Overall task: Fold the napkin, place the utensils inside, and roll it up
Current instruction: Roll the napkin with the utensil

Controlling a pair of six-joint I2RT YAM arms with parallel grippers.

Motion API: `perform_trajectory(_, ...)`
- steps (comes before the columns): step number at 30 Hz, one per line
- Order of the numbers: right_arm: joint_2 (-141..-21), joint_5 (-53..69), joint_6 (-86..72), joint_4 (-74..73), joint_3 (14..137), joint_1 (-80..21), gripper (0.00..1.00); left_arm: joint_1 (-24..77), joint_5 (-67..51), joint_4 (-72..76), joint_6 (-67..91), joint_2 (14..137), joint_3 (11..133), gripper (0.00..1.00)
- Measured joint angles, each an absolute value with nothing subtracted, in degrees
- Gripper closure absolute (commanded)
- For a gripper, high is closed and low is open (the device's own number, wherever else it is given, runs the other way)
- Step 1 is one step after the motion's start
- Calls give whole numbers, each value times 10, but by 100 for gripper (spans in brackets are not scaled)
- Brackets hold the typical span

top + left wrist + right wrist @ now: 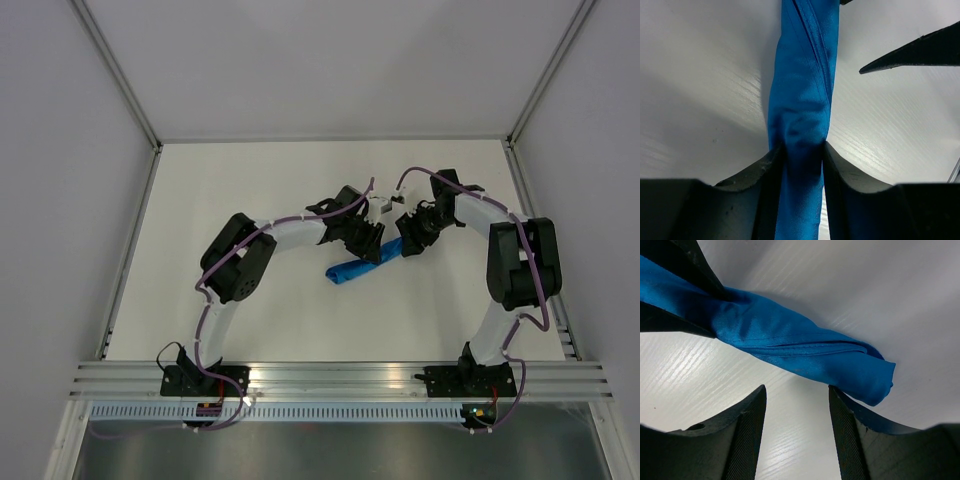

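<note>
The bright blue napkin (352, 269) is rolled into a tight tube lying on the white table. The utensils are hidden; none show outside the roll. My left gripper (372, 246) is shut on the roll; in the left wrist view the roll (802, 95) runs straight up between its jaws (802, 150). My right gripper (408, 240) is open and empty. In the right wrist view its jaws (797, 395) stand just short of the roll's free end (860, 370), with the left gripper's fingers (687, 260) clamping the roll at upper left.
The white table (250, 200) is walled by grey panels with metal frame rails. One right gripper finger (910, 52) shows as a dark wedge at the upper right of the left wrist view, close beside the roll.
</note>
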State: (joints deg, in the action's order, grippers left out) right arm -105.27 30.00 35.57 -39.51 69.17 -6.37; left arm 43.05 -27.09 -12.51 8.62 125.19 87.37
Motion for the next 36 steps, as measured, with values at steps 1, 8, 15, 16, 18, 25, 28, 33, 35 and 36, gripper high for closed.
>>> perform_trajectory(1,-1050,299,356,-394,689,-64,41,431,-270,-120,88,1250,870,56)
perform_trajectory(8,-1041,299,356,-394,687,-63,41,431,-251,-105,100,1240,858,53)
perform_trajectory(15,-1020,302,356,-394,687,-63,41,430,-233,-98,105,1227,849,51)
perform_trajectory(16,-1017,302,356,-394,687,-63,41,429,-230,-96,105,1224,849,51)
perform_trajectory(18,-1015,302,357,-395,687,-63,41,429,-229,-91,105,1219,849,51)
perform_trajectory(25,-1013,302,360,-396,682,-62,41,428,-229,-79,105,1209,849,50)
perform_trajectory(28,-1011,302,361,-398,679,-62,41,428,-227,-71,105,1204,838,50)
perform_trajectory(33,-1005,301,362,-398,676,-60,41,425,-220,-67,105,1178,820,50)
perform_trajectory(35,-998,301,362,-398,670,-58,41,419,-214,-64,105,1161,816,50)
perform_trajectory(36,-996,301,362,-399,667,-56,41,415,-212,-60,105,1153,814,50)
